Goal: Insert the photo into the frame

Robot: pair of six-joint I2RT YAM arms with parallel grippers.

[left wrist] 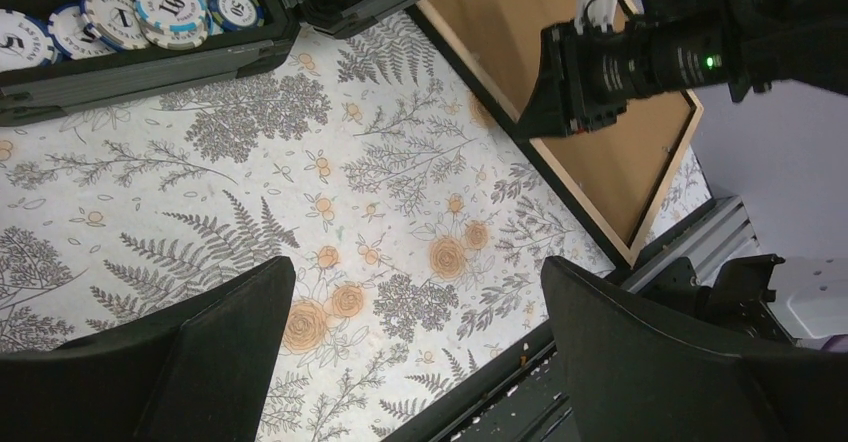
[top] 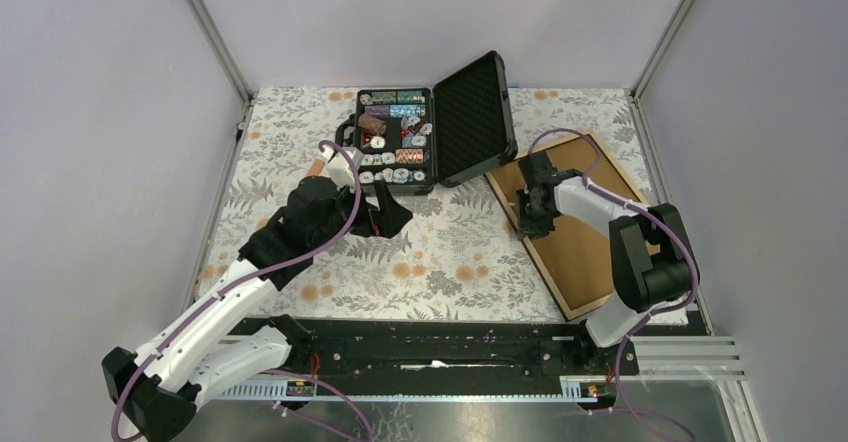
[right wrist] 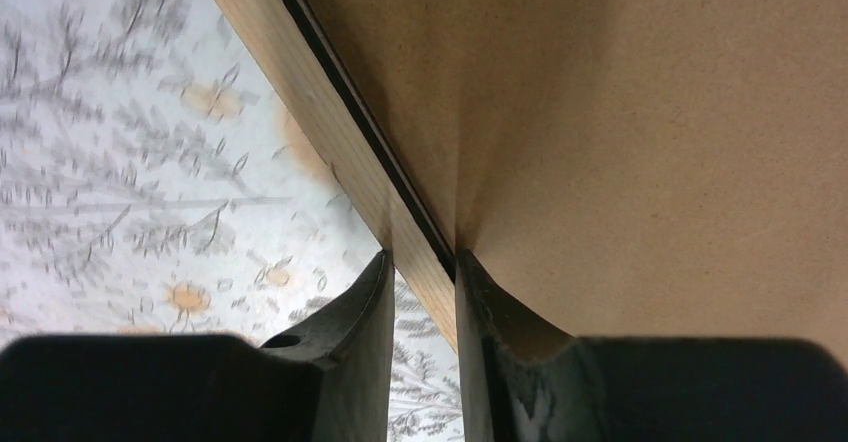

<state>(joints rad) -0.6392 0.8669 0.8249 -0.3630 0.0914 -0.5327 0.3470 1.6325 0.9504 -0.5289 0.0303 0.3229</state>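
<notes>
Frame (top: pixel 575 252): lies back-up under your right claw, with its wood rail running between the fingers.
Right claw (right wrist: pixel 421 262): nearly shut and pinching that rail. One finger (right wrist: pixel 360 312) is outside the frame, the other on the brown backing (right wrist: pixel 650 142).
Left claw (left wrist: pixel 415 292): spread wide and holding nothing, with floral cloth (left wrist: pixel 400 162) beneath it.
Chip case (top: pixel 400 142): open, just beyond your left claw.

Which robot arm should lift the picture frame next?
Right. The right tool has a finger on each side of the wooden edge of the frame, so it looks ready to lift. The left tool hangs open over the flowered cloth beside the poker chip case, apart from the frame.
</notes>
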